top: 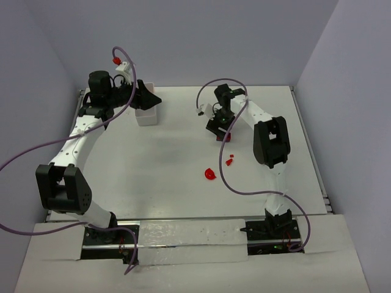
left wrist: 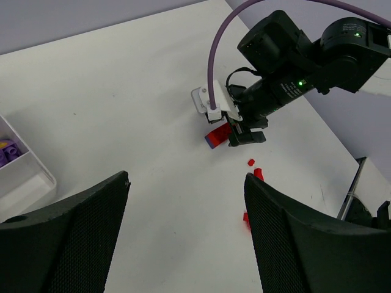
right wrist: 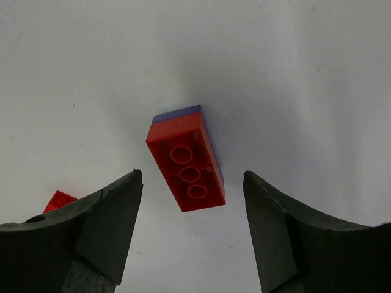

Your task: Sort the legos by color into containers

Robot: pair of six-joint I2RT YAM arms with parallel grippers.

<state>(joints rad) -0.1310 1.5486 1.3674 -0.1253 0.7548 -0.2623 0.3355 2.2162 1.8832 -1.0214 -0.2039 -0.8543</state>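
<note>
Grasp step: right fingers (right wrist: pixel 107 220) open astride the red brick (right wrist: pixel 186 165), left fingers (left wrist: pixel 73 232) open and empty; next, lower and close.

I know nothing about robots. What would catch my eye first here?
Most likely the red brick right of centre on the table, hollow side showing, lying between the open fingers of the right gripper without touching them. Then the small red pieces scattered nearer the arms. At the far left the left gripper hangs open near the white tray, where purple pieces sit in one compartment.
</note>
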